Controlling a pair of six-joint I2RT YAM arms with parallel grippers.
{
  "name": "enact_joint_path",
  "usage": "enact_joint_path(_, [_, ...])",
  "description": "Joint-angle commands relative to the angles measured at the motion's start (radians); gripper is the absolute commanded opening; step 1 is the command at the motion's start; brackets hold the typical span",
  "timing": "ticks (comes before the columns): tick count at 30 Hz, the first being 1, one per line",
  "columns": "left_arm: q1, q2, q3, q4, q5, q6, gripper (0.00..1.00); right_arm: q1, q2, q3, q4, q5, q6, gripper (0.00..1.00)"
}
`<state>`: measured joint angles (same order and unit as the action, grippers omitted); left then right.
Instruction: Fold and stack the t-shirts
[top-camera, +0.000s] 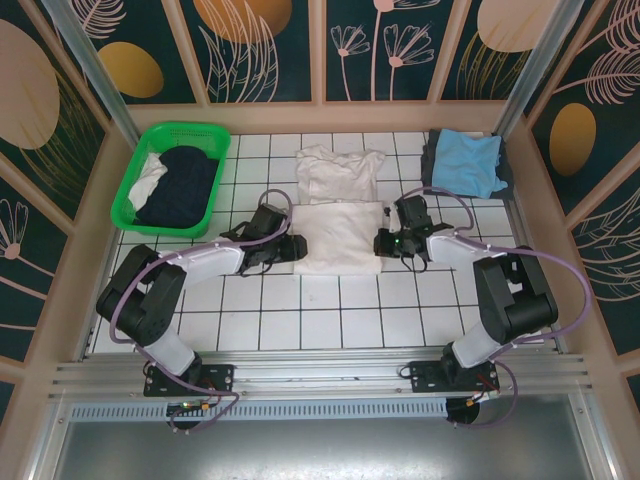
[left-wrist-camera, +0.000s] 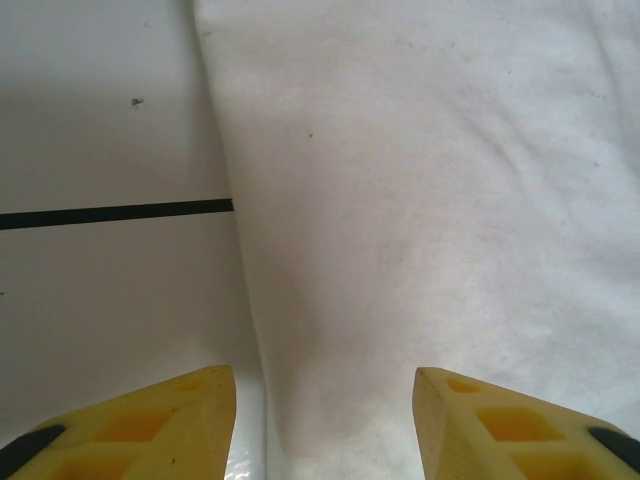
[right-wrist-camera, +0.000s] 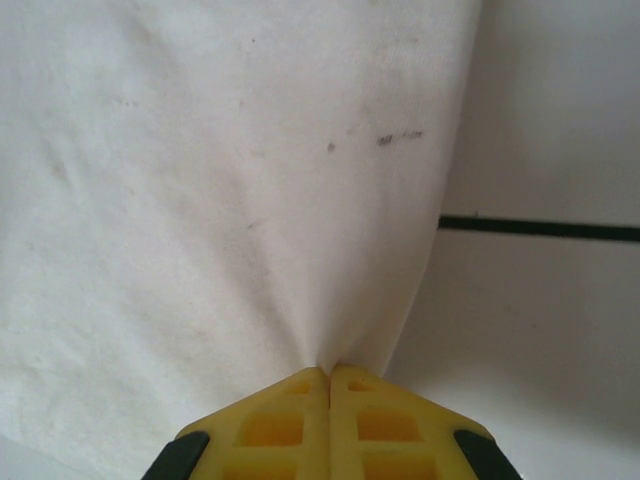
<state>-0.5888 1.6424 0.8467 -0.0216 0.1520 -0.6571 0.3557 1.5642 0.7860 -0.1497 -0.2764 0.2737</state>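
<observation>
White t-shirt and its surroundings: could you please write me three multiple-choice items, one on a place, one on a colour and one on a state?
1. Where does the green basket stand?
A) far left
B) far right
C) between the arm bases

2. What colour is the uppermost far-right t-shirt?
A) red
B) yellow
C) light blue

3. The right end effector is:
A) open in the air
B) shut on the white t-shirt
C) shut on the basket

Answers:
1 A, the top view shows it in the far-left corner.
2 C, its cloth is pale blue.
3 B, the right wrist view shows white cloth pinched in it.
</observation>
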Motion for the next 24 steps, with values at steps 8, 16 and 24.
enact_joint_path(8, [-0.026,-0.01,-0.022,0.06,0.041,0.011,0.1,0.009,-0.048,-0.062,0.044,-0.073,-0.026,0.0])
enact_joint_path(16, [-0.026,-0.056,-0.051,0.032,0.046,0.029,0.0,0.014,-0.121,-0.089,0.026,-0.099,-0.027,0.0])
enact_joint_path(24, [-0.025,-0.017,-0.033,-0.036,-0.045,0.02,0.48,0.014,-0.137,-0.129,0.038,-0.087,-0.015,0.0])
